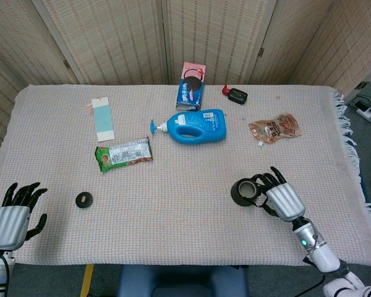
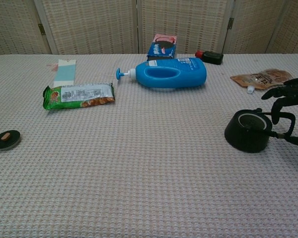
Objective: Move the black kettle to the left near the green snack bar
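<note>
Now: right hand (image 1: 283,199) at the black kettle (image 1: 243,192).
Its spread fingers (image 2: 280,90) hover over the handle, gripping nothing; left hand (image 1: 12,216) rests open, well apart from the green snack bar (image 1: 123,153).

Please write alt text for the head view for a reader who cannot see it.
The right hand reaches over the black kettle's handle on a woven-cloth table. The green snack bar lies far left; the left hand rests open.
</note>
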`<action>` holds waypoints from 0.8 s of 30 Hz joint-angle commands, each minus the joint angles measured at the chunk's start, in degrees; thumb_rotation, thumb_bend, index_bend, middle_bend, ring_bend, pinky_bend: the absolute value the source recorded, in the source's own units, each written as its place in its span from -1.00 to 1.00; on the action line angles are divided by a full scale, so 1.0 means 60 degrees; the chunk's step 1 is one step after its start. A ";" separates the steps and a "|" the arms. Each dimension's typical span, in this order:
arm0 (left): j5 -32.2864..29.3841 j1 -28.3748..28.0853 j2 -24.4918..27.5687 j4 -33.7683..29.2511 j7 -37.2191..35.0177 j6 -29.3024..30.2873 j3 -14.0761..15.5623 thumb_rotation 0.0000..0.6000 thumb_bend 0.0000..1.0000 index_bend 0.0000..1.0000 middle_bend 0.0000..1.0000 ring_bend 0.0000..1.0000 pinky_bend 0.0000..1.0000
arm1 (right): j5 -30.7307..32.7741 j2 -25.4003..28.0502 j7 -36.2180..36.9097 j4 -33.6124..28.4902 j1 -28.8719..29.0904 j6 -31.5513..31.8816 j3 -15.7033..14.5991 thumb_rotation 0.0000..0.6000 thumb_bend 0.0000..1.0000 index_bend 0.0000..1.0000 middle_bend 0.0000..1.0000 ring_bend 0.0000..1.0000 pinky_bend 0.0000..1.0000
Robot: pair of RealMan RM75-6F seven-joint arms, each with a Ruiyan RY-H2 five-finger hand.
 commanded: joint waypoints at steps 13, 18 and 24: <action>-0.0046 0.0023 -0.0002 0.0009 -0.0022 -0.0007 -0.0019 1.00 -0.21 -0.61 -0.83 -0.77 -1.00 | 0.0000 -0.0020 0.0155 -0.0001 0.0452 0.0104 0.0186 1.00 -0.10 0.46 -0.30 -0.47 -0.77; -0.0045 0.0027 0.0020 -0.0019 -0.0003 0.0006 -0.0032 1.00 -0.21 -0.61 -0.83 -0.77 -1.00 | -0.0018 0.0082 0.0269 -0.0133 0.0610 0.0162 0.0266 1.00 0.00 0.51 -0.27 -0.42 -0.75; -0.0025 0.0016 0.0050 -0.0085 0.0058 0.0004 -0.0041 1.00 -0.21 -0.61 -0.83 -0.77 -1.00 | -0.0020 0.0274 0.0617 -0.0584 0.0865 0.0254 0.0489 1.00 0.03 0.51 -0.27 -0.41 -0.75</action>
